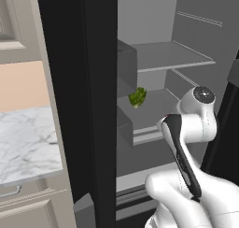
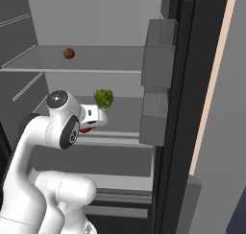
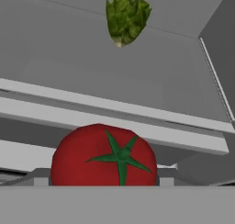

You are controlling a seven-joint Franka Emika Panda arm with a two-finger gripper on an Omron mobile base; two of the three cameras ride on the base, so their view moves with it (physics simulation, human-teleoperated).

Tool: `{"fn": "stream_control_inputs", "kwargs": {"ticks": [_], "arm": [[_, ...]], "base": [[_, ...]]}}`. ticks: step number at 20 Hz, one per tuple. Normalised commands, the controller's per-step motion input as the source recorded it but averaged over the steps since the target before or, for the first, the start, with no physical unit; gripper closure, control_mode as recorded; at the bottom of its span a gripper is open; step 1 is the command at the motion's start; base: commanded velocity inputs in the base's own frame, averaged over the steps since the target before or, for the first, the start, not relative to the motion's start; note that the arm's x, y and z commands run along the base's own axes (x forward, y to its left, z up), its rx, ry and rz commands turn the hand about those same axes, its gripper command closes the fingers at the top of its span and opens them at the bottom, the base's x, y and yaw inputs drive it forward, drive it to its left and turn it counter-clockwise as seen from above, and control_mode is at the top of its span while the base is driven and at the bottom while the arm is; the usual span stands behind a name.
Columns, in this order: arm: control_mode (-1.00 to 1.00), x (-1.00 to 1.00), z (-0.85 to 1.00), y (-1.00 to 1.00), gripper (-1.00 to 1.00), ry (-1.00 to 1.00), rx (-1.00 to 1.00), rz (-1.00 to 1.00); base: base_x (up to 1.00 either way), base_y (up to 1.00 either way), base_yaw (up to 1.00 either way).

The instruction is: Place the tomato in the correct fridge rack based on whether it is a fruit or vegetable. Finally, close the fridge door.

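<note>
Now pinching the tomato (image 3: pixel 103 155) (green stem facing the hand camera) in the tool (image 2: pixel 94 119), just before the front lip of the fridge rack (image 3: pixel 114 81). Leafy green bunch (image 3: pixel 126 17) resting toward the rack's back edge. Small brown ball (image 2: pixel 68 53) sitting on the upper shelf (image 2: pixel 96 60), well apart.

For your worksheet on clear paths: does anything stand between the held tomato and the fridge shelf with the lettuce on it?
Nothing visible does. The tomato sits in the gripper before the fridge rack; the lettuce lies far back on it, leaving the front bare.
</note>
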Motion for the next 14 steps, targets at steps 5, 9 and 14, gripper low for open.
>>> {"fn": "stream_control_inputs", "kwargs": {"ticks": [5, 9, 14], "arm": [[-1.00, 0.47, -0.31, -0.18, 1.00, 0.00, 0.00, 0.00], [-1.00, 0.62, -0.21, -0.07, 1.00, 0.00, 0.00, 0.00], [-1.00, 0.57, -0.15, -0.22, 1.00, 0.00, 0.02, 0.00]], "base": [[0.00, 0.00, 0.00], [0.00, 0.00, 0.00], [0.00, 0.00, 0.00]]}}
